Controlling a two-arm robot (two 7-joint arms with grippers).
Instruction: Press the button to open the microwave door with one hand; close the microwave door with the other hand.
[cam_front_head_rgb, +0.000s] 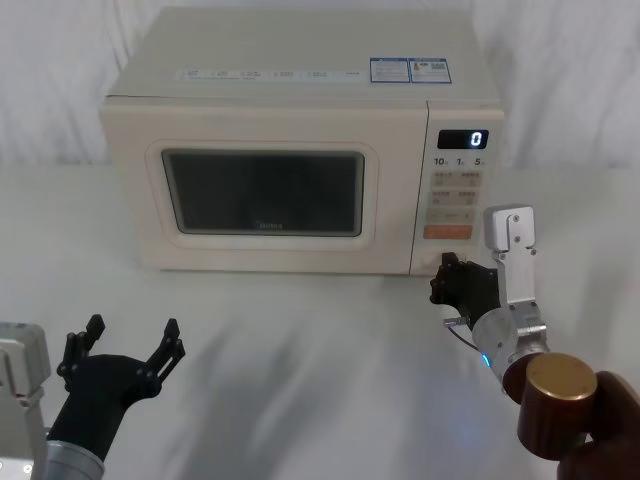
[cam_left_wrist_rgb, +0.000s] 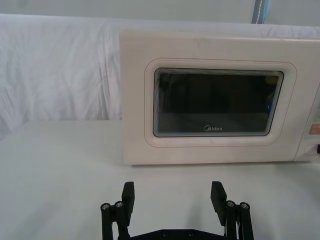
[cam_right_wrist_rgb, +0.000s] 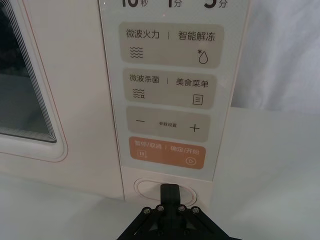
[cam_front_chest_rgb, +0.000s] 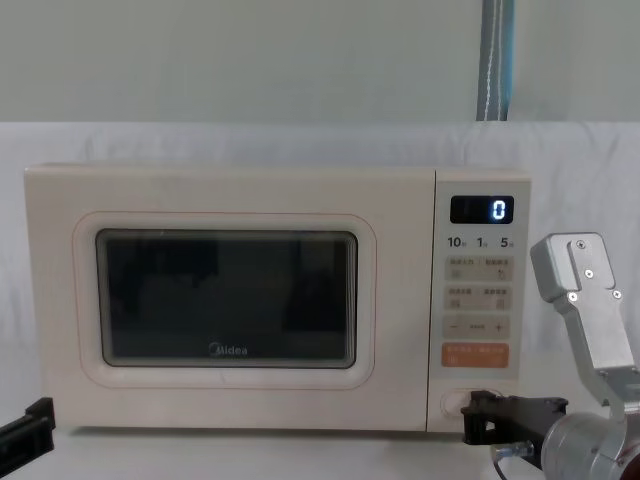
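The cream-white microwave (cam_front_head_rgb: 300, 60) stands at the back of the table, display reading 0. Its door (cam_front_head_rgb: 135, 200) with the dark window lies flush with the body. The oval button (cam_right_wrist_rgb: 146, 189) sits at the bottom of the key panel, below the orange key (cam_right_wrist_rgb: 166, 152). My right gripper (cam_right_wrist_rgb: 170, 192) is shut, its tip against the middle of the button; from the chest it (cam_front_chest_rgb: 476, 416) reaches the panel's lower corner. My left gripper (cam_front_head_rgb: 133, 328) hangs open low at the left, well in front of the door (cam_left_wrist_rgb: 135, 100), holding nothing.
A white cloth covers the table (cam_front_head_rgb: 300, 360) and hangs behind the microwave. There is free cloth between the left gripper (cam_left_wrist_rgb: 173, 189) and the oven front. The right arm's brown joint (cam_front_head_rgb: 560, 392) fills the lower right corner.
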